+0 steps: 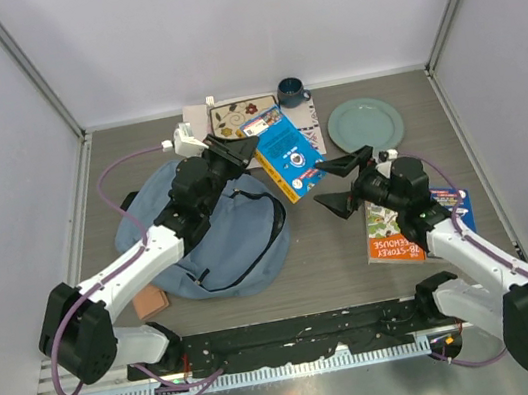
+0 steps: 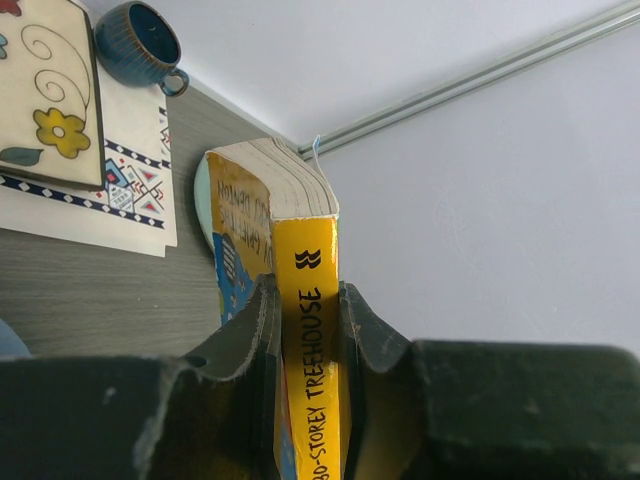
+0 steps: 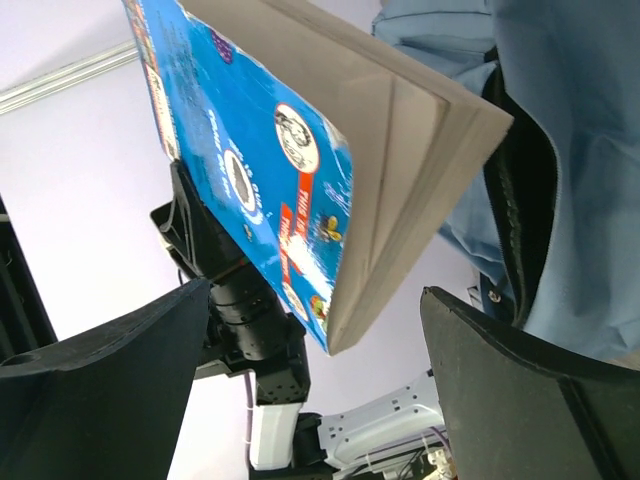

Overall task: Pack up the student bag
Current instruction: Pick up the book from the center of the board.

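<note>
1. Pinches book at spine with left tool, just beyond bag lying left on table; could twist loose.
2. Holds right tool released beside book's free corner; could knock it askew.

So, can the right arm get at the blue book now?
Probably yes: the right claw is open around a corner of the blue book, with nothing between them, though the left claw grips it.

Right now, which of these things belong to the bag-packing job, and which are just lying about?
In the job: student bag; blue book, clamped in the left hand; probably the orange book too.
Lying about: green plate; blue mug; patterned mat.
</note>
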`<move>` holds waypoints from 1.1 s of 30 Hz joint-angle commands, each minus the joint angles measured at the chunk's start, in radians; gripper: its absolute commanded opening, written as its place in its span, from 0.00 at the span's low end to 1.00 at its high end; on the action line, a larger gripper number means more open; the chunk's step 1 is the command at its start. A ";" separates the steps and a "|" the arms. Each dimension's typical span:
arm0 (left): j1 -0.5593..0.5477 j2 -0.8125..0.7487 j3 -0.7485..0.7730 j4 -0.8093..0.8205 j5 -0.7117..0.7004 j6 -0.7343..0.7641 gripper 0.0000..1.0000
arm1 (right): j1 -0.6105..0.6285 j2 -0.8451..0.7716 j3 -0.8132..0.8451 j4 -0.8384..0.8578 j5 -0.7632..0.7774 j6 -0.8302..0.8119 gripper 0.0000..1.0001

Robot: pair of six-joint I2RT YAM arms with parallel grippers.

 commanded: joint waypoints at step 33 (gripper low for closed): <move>0.003 -0.005 0.022 0.251 0.059 -0.210 0.00 | 0.239 0.458 -0.104 1.138 0.522 0.253 0.88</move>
